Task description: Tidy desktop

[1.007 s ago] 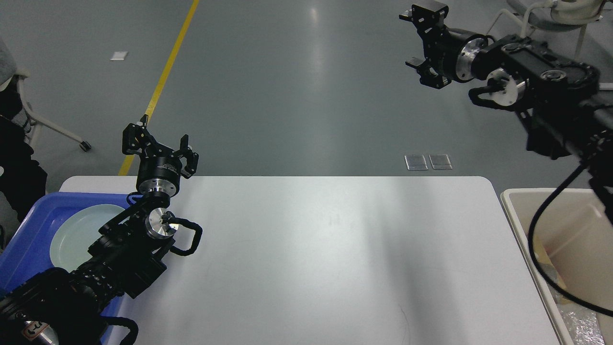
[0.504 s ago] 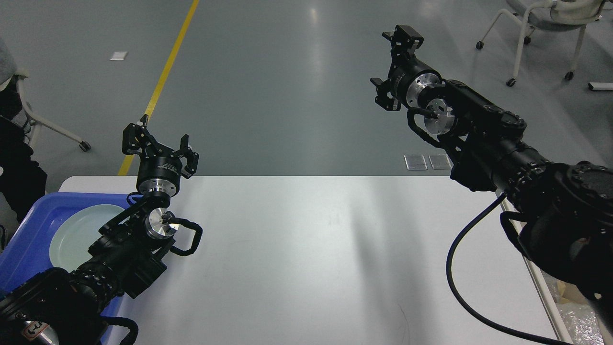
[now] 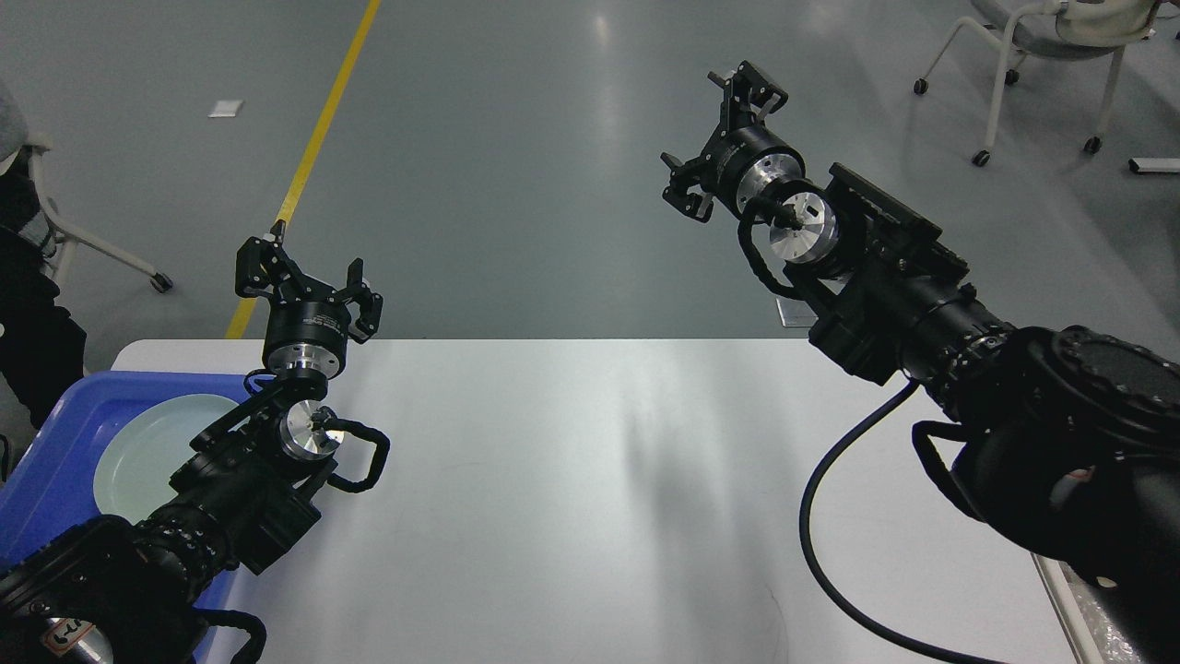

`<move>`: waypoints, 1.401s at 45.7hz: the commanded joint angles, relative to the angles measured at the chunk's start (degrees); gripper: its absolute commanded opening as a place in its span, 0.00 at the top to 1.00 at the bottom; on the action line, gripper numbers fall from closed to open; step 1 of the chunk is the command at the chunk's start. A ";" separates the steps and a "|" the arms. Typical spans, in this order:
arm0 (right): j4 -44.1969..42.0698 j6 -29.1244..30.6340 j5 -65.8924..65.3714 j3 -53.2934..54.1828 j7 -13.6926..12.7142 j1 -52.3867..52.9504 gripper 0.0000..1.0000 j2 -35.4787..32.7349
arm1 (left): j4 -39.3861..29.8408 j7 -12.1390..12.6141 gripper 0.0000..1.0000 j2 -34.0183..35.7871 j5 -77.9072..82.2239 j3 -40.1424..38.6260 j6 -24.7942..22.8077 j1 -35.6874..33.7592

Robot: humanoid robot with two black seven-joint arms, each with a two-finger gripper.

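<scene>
The desktop (image 3: 590, 480) is a wide white tabletop with rounded corners, and its visible surface is bare. My left gripper (image 3: 304, 277) is raised over the far left corner of the desktop, open, with nothing between its fingers. My right gripper (image 3: 724, 138) is held high beyond the far edge, right of centre, also open and empty. The right arm crosses over the right side of the desktop and hides that part.
A blue plastic tray (image 3: 55, 452) sits at the left edge with a pale round plate (image 3: 147, 452) inside it, partly behind my left arm. A wheeled chair (image 3: 1042, 55) stands at the far right. A yellow floor line (image 3: 313, 157) runs behind the table.
My right arm has swung left and inward from the far right; its gripper now hangs beyond the far edge, and the arm covers the cream bin seen earlier. The left arm has not moved.
</scene>
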 commanded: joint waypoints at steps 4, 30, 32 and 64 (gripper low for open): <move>-0.03 -0.81 0.11 4.73 0.03 -1.84 0.00 1.64 | 0.00 0.00 0.00 0.00 0.02 0.05 0.00 0.00; -1.96 -1.07 0.02 5.62 0.03 -6.77 0.00 3.49 | 0.00 0.00 0.00 0.00 0.02 0.05 0.00 0.00; -1.96 -1.08 0.02 5.53 -0.06 -6.86 0.00 3.49 | 0.00 0.00 0.00 0.00 0.02 0.05 0.00 0.00; -5.65 -1.08 -0.06 5.27 -0.06 -14.59 0.00 3.40 | 0.00 0.00 0.00 0.00 0.02 0.05 0.00 0.00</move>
